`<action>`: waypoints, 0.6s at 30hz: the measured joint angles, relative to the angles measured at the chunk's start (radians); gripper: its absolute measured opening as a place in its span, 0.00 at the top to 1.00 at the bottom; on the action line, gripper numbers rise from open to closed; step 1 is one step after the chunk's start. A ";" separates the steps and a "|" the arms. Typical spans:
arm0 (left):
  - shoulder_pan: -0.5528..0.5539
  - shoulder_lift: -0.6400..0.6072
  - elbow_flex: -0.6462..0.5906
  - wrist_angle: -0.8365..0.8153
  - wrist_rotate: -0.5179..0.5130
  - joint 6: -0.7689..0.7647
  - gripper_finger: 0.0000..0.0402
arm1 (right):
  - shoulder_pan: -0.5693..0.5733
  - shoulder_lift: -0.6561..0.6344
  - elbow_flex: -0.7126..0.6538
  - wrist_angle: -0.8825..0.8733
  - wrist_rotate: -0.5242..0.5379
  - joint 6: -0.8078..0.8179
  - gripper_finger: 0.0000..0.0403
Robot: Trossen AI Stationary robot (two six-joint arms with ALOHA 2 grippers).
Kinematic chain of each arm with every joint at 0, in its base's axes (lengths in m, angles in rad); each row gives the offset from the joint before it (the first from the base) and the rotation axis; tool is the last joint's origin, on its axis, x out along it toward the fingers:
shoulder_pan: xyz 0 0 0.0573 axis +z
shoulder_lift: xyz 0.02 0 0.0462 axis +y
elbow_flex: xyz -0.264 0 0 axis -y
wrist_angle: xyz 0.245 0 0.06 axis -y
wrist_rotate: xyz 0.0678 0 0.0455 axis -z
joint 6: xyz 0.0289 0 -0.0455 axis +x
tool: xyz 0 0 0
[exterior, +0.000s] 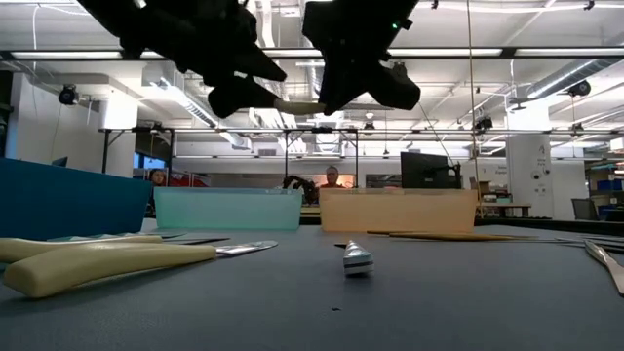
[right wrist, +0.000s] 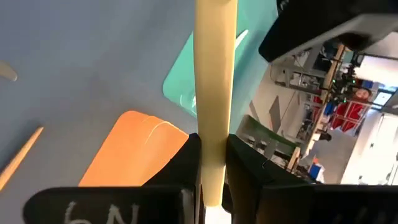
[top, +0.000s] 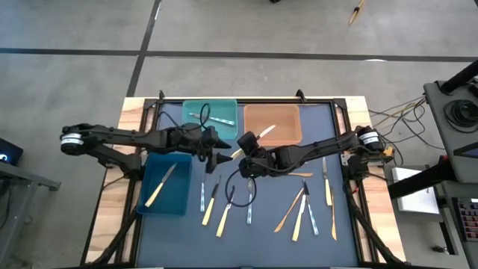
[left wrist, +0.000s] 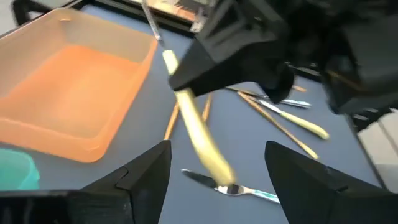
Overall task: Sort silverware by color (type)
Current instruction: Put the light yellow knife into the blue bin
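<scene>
A pale yellow knife [right wrist: 212, 93] is held mid-air above the desk [top: 261, 232] by the right gripper [top: 243, 147], fingers pinched on its handle — looks like a handover, since the left gripper [top: 218, 158] sits just beside it, fingers spread wide (nothing held).

- blue bin [top: 170, 196]: deep blue
- teal bin [top: 216, 113]: pale teal
- orange bin [top: 284, 123]: translucent orange
- held utensil [right wrist: 214, 93]: pale yellow handle
- table mat [top: 261, 235]: dark slate blue
- table edge [top: 112, 194]: light wood
- right gripper [right wrist: 211, 168] and left gripper [left wrist: 214, 162]: black
</scene>
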 joint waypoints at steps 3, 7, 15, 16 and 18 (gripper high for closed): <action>0.004 0.041 0.029 0.000 -0.019 -0.004 0.40 | 0.000 0.012 0.000 0.008 0.013 -0.024 0.90; 0.007 0.106 0.069 -0.003 -0.020 0.003 0.40 | 0.000 0.027 0.000 0.018 0.053 -0.056 0.90; 0.010 0.205 0.124 -0.007 -0.019 0.016 0.41 | 0.000 0.028 0.000 0.037 0.052 -0.066 0.90; 0.010 0.210 0.125 -0.005 -0.019 0.017 0.41 | 0.000 0.028 0.000 0.038 0.052 -0.066 0.90; 0.010 0.213 0.125 -0.008 -0.019 0.018 0.45 | 0.000 0.028 0.000 0.037 0.052 -0.066 0.90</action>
